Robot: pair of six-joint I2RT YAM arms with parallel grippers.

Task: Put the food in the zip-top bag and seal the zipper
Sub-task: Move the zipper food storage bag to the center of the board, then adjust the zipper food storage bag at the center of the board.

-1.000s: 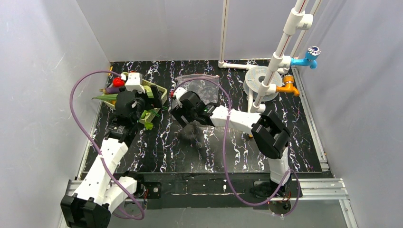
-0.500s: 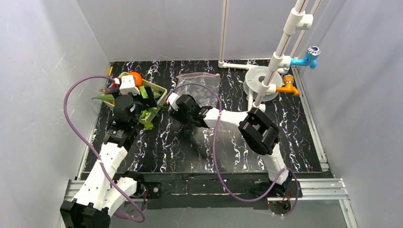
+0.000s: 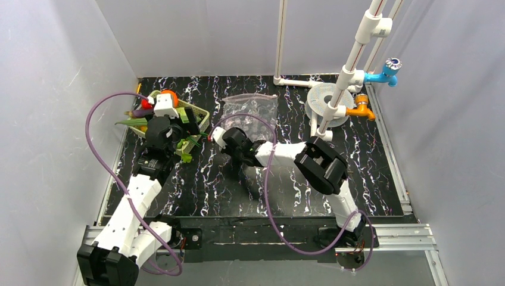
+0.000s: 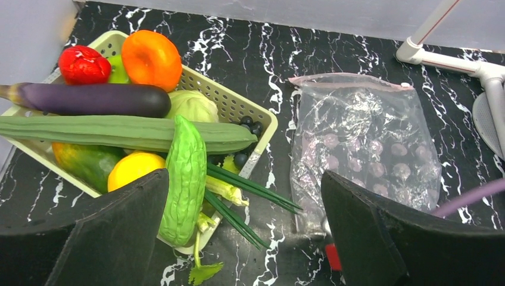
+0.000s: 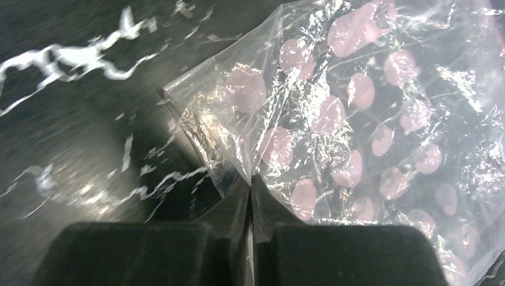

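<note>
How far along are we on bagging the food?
Nothing looks done: the food all lies in the basket and the zip-top bag looks empty. In hand: the right claw is shut on the bag's near edge, the left claw hangs open by the basket. Left: load every piece, then seal the zipper at the far edge.

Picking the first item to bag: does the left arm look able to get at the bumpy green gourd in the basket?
Likely yes: the left gripper faces the basket, jaws wide open, and the bumpy green gourd lies on top at the near rim, nothing over it.
</note>
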